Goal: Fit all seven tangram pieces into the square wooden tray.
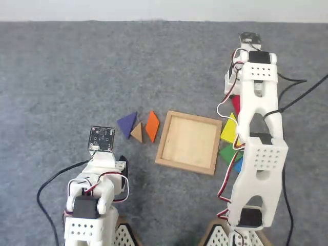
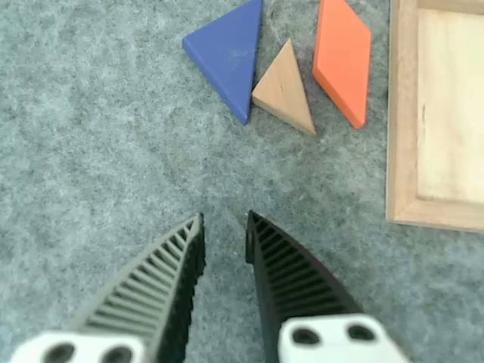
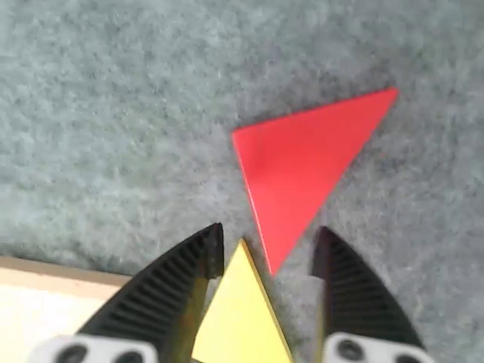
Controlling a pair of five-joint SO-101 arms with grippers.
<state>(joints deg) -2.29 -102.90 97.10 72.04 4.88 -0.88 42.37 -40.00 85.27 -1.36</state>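
Grey carpet-like cloth covers the table, with a pale wall along the top edge. Left of centre, a blue triangle, a tan triangle and an orange parallelogram lie close together. At lower left, the left gripper is slightly parted and holds nothing. The square wooden tray sits at centre. To its right, the right gripper is about half open over the tips of the red triangle and the yellow triangle.

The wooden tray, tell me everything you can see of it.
The square wooden tray is light, unpainted wood with a raised rim around a paler flat floor. It is empty and lies flat on the grey carpet, turned slightly askew. The orange parallelogram lies beside one rim with a gap; the yellow triangle sits close to the opposite rim.
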